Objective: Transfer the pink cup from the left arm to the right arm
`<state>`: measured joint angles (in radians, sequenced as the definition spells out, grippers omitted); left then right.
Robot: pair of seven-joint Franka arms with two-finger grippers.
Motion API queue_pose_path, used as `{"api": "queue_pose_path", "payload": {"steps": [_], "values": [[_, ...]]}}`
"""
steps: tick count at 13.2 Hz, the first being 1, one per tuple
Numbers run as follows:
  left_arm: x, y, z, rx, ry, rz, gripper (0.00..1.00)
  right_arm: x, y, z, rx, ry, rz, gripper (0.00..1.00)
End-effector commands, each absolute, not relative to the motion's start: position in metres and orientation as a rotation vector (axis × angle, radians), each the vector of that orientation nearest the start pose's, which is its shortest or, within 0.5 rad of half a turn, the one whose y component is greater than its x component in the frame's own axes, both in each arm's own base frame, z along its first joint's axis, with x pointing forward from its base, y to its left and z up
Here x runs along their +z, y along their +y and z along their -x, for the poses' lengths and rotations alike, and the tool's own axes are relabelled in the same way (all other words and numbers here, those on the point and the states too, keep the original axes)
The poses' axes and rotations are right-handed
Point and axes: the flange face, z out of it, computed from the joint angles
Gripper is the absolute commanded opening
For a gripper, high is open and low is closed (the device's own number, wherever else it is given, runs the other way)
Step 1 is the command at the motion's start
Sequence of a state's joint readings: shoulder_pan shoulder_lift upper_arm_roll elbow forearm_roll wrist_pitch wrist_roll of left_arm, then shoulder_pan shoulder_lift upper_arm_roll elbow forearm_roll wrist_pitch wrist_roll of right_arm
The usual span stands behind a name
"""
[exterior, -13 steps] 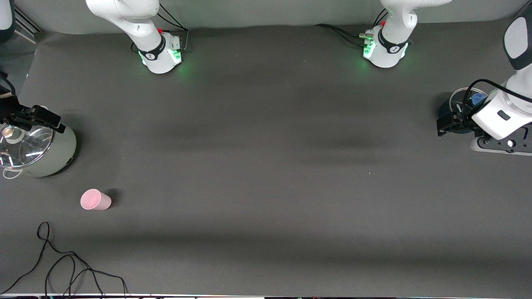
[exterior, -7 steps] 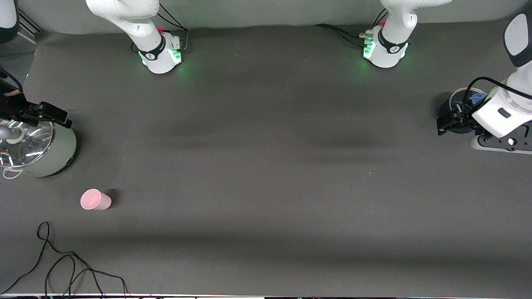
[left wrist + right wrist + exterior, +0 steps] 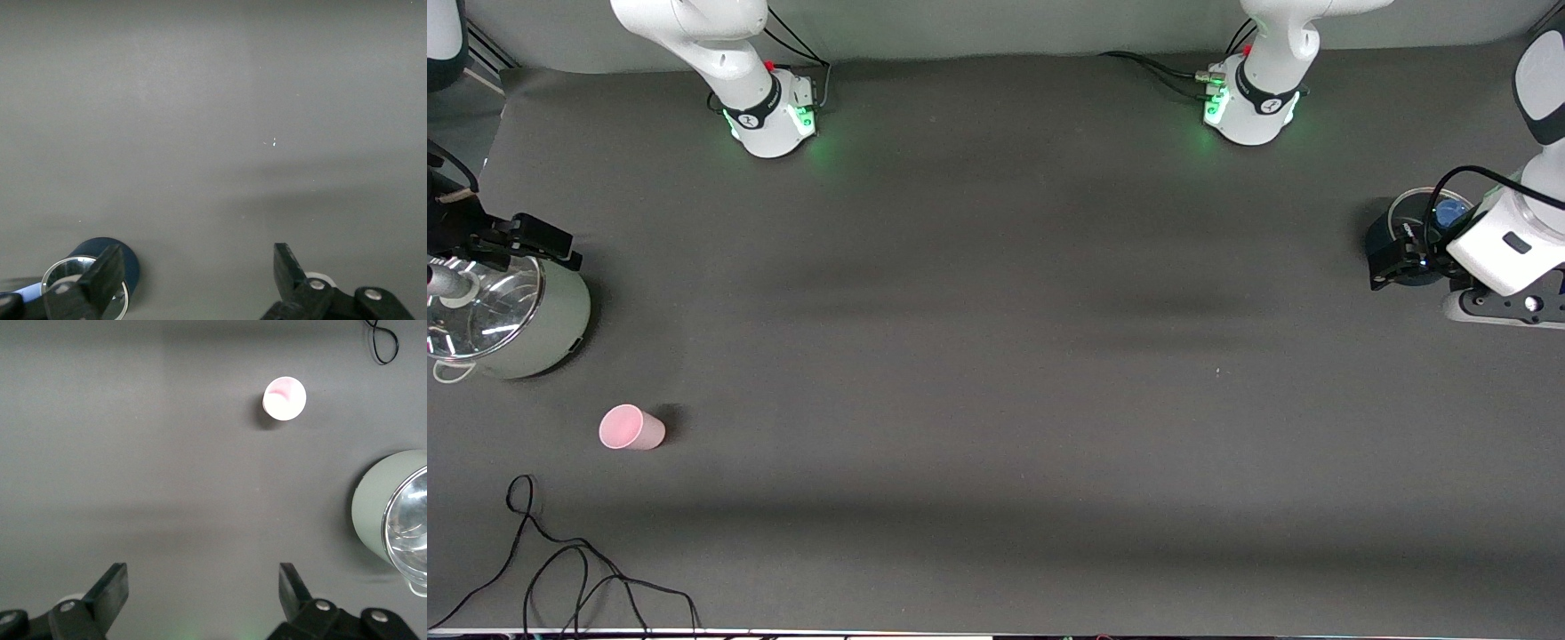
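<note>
The pink cup point(image 3: 631, 428) is small and pale pink. It stands mouth up on the dark table toward the right arm's end, nearer the front camera than the steel pot point(image 3: 543, 329). It also shows as a small pale ring, the pink cup point(image 3: 285, 398), well away from my right gripper point(image 3: 203, 583). That gripper is open with nothing between its fingers. In the front view my right gripper point(image 3: 538, 240) hangs over the pot's edge. My left gripper point(image 3: 1387, 267) is open and empty at the left arm's end of the table, far from the cup. The left gripper point(image 3: 198, 267) shows only bare table between its fingers.
The steel pot point(image 3: 390, 513) has a glass lid point(image 3: 476, 311). A dark blue container point(image 3: 127, 257) with a clear rim stands under the left gripper. A black cable point(image 3: 560, 569) loops near the table's front edge, close to the cup.
The right gripper has shifted slightly over the pot, away from the front camera. The left gripper has drifted a little toward its own end of the table. The cup has not moved.
</note>
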<state>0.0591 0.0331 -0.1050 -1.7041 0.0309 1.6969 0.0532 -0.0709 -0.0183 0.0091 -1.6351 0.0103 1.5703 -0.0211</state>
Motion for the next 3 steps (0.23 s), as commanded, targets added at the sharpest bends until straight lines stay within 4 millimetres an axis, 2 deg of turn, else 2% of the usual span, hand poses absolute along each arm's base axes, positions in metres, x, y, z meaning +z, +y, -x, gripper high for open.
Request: {"api": "queue_pose_path", "payload": {"steps": [1,3], "values": [[0.5563,-0.0212,-0.5643,0.069,0.172,3.104,1.0,0.6088,-0.0342,-0.5471,0.077,0.031,3.137,1.0],[0.5555,-0.0213,-0.564,0.074,0.172,3.105,1.0,0.6079,-0.0346,-0.5475,0.079,0.031,3.139,1.0]]}}
